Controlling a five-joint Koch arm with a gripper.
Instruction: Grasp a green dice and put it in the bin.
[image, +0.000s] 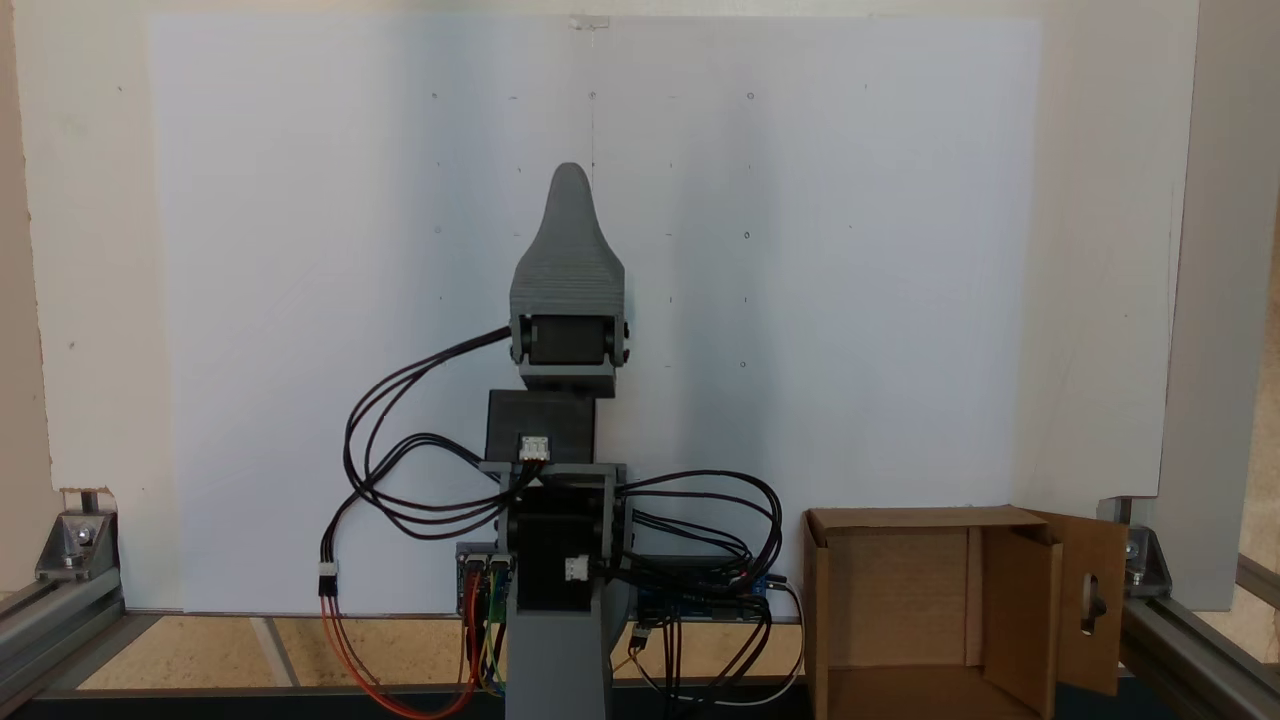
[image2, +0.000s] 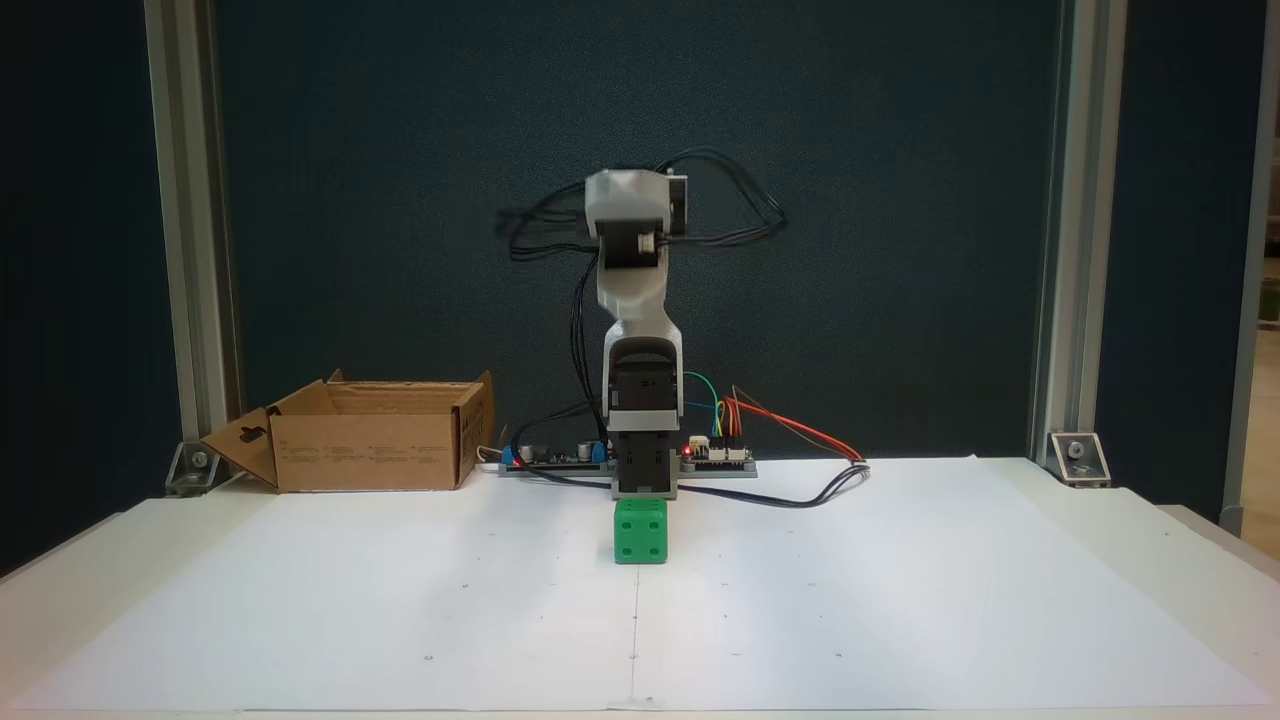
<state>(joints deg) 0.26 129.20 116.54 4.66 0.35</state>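
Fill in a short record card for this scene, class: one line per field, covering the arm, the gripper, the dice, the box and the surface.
arm: grey Koch arm, centred over the white sheet
gripper: gripper nearly level over the dice; open or shut cannot be told
dice: green dice, on the sheet in front of the arm's base
bin: cardboard box, flaps open, beside the base
surface: white paper sheet
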